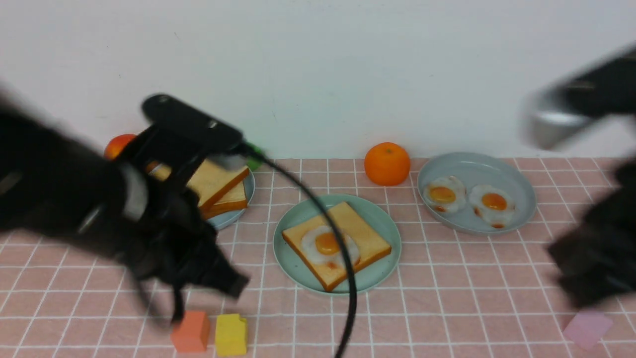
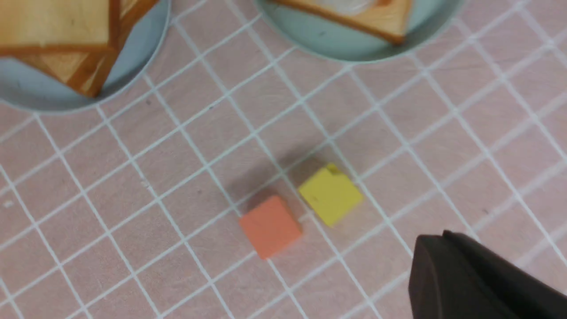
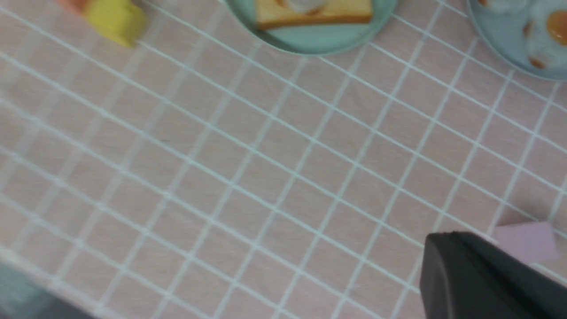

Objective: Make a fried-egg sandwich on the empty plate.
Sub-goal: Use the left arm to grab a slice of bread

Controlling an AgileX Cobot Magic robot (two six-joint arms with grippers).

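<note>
The mint-teal plate (image 1: 382, 273) sits mid-table with one toast slice (image 1: 367, 238) on it. A fried egg (image 1: 328, 244) lies uncovered on that slice, with no slice over it. Spare toast slices (image 1: 223, 186) are stacked on a pale blue plate (image 1: 233, 216) at the back left. My left gripper (image 1: 238, 286) is blurred, low, left of the mint plate; in the left wrist view (image 2: 432, 239) it is shut and empty. My right gripper (image 1: 554, 251) is blurred at the right edge; in the right wrist view (image 3: 438, 237) it is shut and empty.
A grey-blue dish (image 1: 477, 169) at the back right holds two more eggs (image 1: 442, 195). An orange (image 1: 387, 163) stands by the wall. Orange (image 1: 191, 332) and yellow (image 1: 231, 334) cubes lie front left, a lilac block (image 1: 586, 328) front right. The left arm's cable crosses the mint plate.
</note>
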